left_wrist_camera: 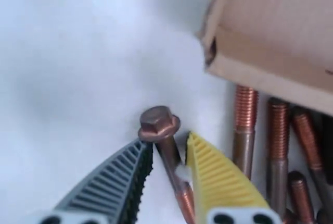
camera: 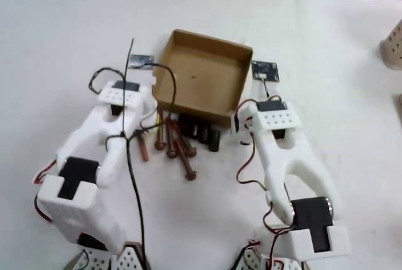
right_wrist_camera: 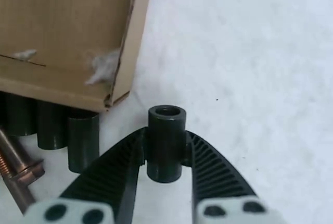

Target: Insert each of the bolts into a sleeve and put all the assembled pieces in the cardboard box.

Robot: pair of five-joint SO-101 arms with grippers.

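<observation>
The open cardboard box [camera: 204, 75] sits at the table's middle. In front of it lie several copper bolts [camera: 178, 147] and a row of black sleeves [camera: 202, 130]. My left gripper [left_wrist_camera: 169, 146] is by the box's left front corner, its grey and yellow fingers shut on the shaft of one copper bolt [left_wrist_camera: 158, 124], hex head pointing away from the wrist. More bolts [left_wrist_camera: 244, 125] lie beside it under the box wall [left_wrist_camera: 270, 67]. My right gripper [right_wrist_camera: 165, 140] is by the box's right front corner, shut on an upright black sleeve [right_wrist_camera: 166, 130]. Other sleeves [right_wrist_camera: 52, 125] lie along the box wall.
Two small circuit boards [camera: 141, 61] [camera: 265, 70] lie on either side of the box. A black cable [camera: 132, 157] runs over the left arm. A pale perforated object [camera: 392, 44] is at the right edge. The white table [camera: 63, 44] stretches out around the box.
</observation>
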